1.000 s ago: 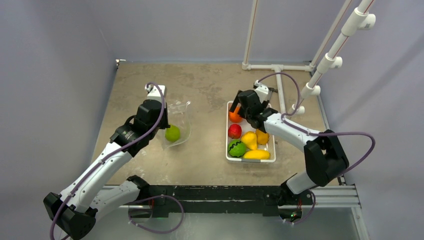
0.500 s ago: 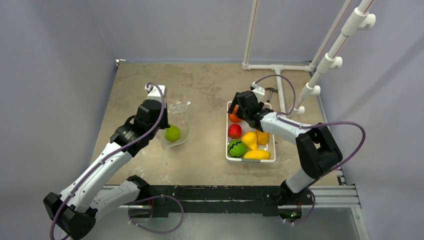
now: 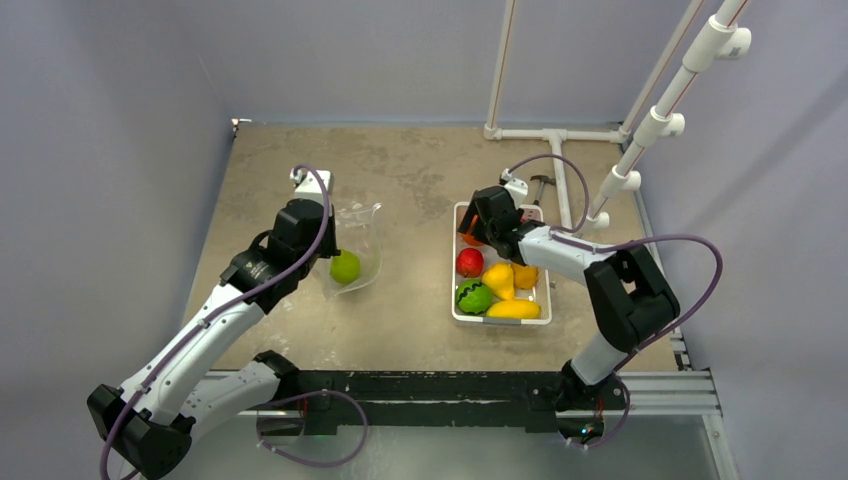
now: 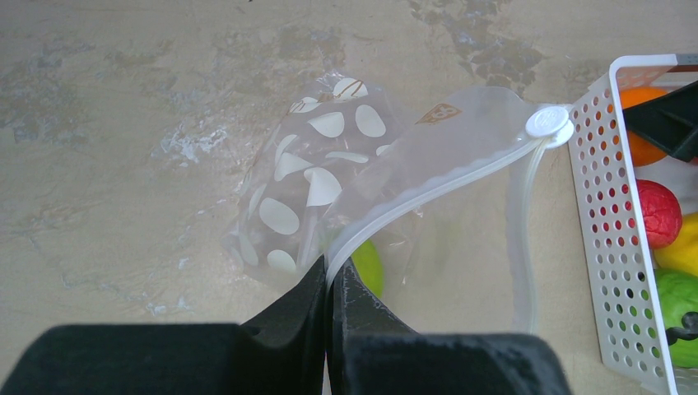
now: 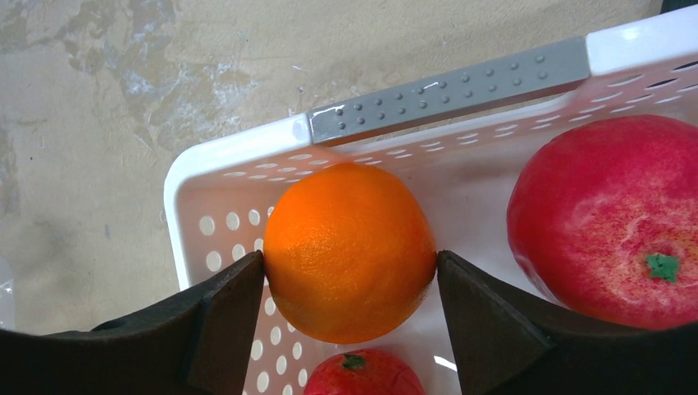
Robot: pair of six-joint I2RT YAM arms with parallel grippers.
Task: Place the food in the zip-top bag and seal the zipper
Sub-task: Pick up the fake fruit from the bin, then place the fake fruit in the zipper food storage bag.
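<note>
The clear zip-top bag (image 3: 358,235) with white spots lies on the table, mouth held apart, with a yellow-green fruit (image 3: 345,267) inside. My left gripper (image 4: 331,276) is shut on the zipper (image 4: 428,189) at the mouth's near edge; its white slider (image 4: 549,123) sits at the far end. In the white basket (image 3: 500,318), my right gripper (image 5: 351,262) has both fingers against the sides of the orange fruit (image 5: 350,247). Red (image 3: 470,262), yellow (image 3: 499,280) and dark-striped green (image 3: 473,297) food pieces lie beside it in the basket.
The basket's grey-handled rim (image 5: 444,90) is just beyond the orange, and a big red fruit (image 5: 609,218) crowds its right side. A white pipe frame (image 3: 560,135) stands behind the basket. Walls close in on the table's left and back.
My right gripper has dropped into the basket's far corner and its jaws have closed in onto the orange. The left arm and bag have not moved.
</note>
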